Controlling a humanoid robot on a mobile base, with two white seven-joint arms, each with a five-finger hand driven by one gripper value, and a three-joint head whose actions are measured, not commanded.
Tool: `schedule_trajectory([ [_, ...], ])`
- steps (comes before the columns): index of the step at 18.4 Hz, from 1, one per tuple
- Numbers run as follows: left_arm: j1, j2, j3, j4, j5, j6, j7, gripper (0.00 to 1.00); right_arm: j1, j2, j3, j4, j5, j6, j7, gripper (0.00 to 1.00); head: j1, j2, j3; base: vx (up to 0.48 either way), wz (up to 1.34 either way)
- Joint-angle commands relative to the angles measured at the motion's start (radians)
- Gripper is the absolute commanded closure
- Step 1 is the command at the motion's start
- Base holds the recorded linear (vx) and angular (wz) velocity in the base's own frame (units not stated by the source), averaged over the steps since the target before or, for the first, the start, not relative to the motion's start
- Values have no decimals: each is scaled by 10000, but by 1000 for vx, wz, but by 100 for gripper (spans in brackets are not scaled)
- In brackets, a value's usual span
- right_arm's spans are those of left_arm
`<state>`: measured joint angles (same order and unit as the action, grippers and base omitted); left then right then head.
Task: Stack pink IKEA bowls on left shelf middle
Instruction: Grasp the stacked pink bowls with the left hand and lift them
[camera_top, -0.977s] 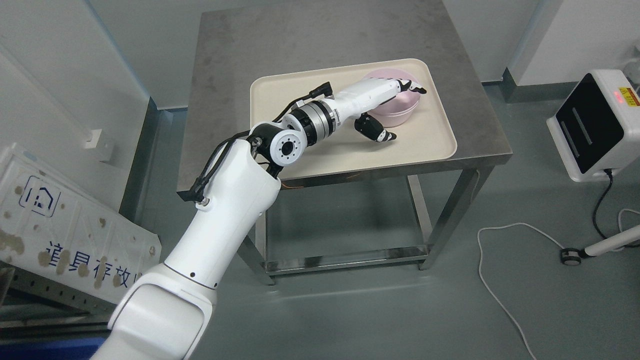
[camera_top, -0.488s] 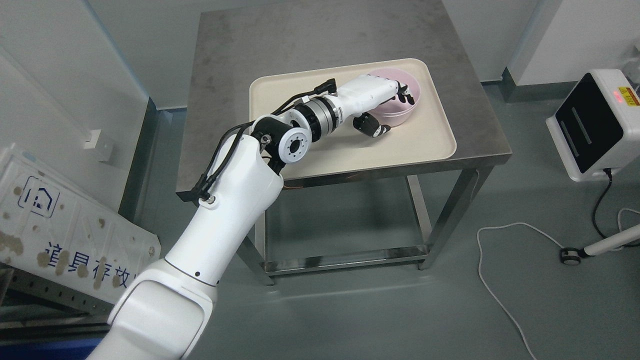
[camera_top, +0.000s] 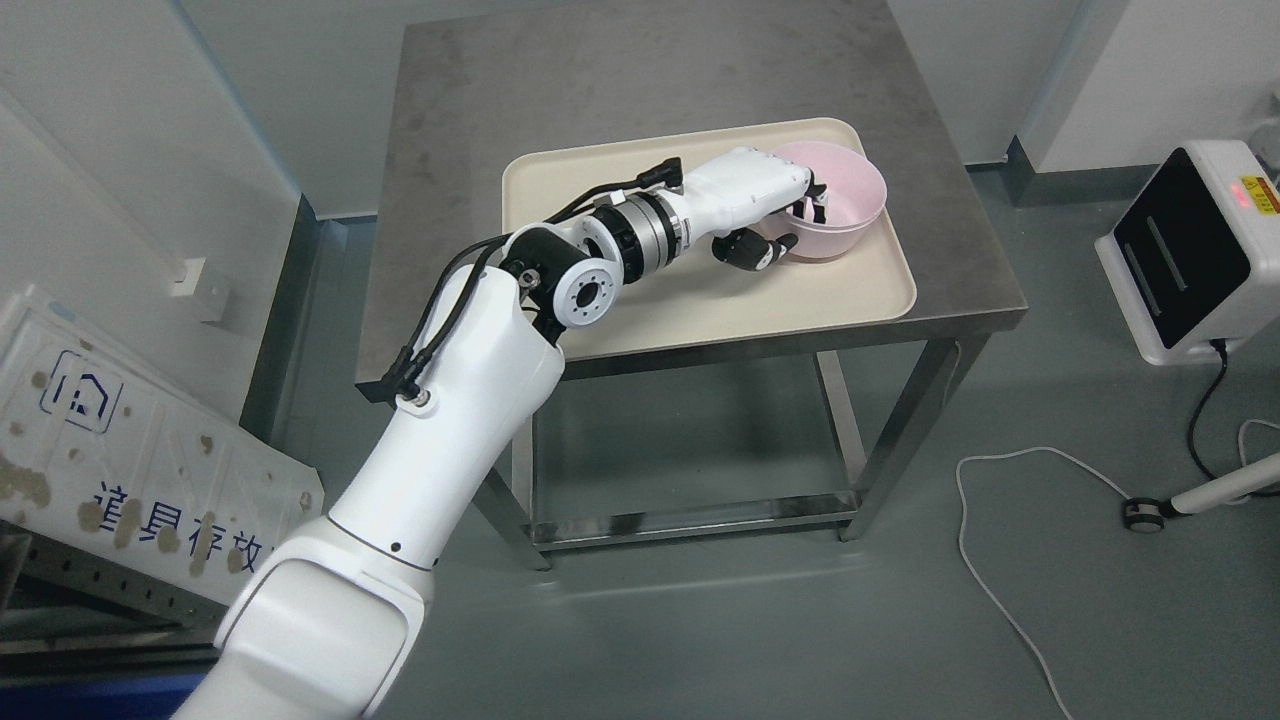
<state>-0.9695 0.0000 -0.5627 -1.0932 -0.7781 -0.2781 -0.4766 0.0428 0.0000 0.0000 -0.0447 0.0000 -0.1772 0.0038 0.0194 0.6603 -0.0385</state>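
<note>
A pink bowl (camera_top: 845, 205) is tilted up over the right part of the cream tray (camera_top: 640, 300), its mouth turned to the upper right. My left hand (camera_top: 790, 228) is shut on the bowl's near rim, fingers inside the wall and thumb under it. The left arm reaches from the lower left across the tray. No right arm shows.
The tray lies on a steel table (camera_top: 560, 90) with an open lower frame. A white machine (camera_top: 1190, 250) with a black panel stands on the floor at the right, with cables (camera_top: 1010, 530) trailing nearby. A white printed panel (camera_top: 120, 470) leans at the lower left.
The left hand's fingers closed over the bowl's rim, then the bowl rose and tipped up over the tray, shifting a little to the right.
</note>
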Motion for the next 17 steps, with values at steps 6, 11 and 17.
schedule_trajectory([
  [6,123,175,3998,-893,676,-2033,-418,99,1,-175,-107,2,77,8,8,0,0,0,0,-43,-1],
  [11,811,175,4629,-2074,939,-2435,-419,98,1,-175,-107,-14,77,8,8,0,0,0,0,-212,-39],
  [17,1320,175,4921,-2521,939,-2956,-419,98,1,-175,-107,2,77,8,8,0,0,0,0,-271,-11],
])
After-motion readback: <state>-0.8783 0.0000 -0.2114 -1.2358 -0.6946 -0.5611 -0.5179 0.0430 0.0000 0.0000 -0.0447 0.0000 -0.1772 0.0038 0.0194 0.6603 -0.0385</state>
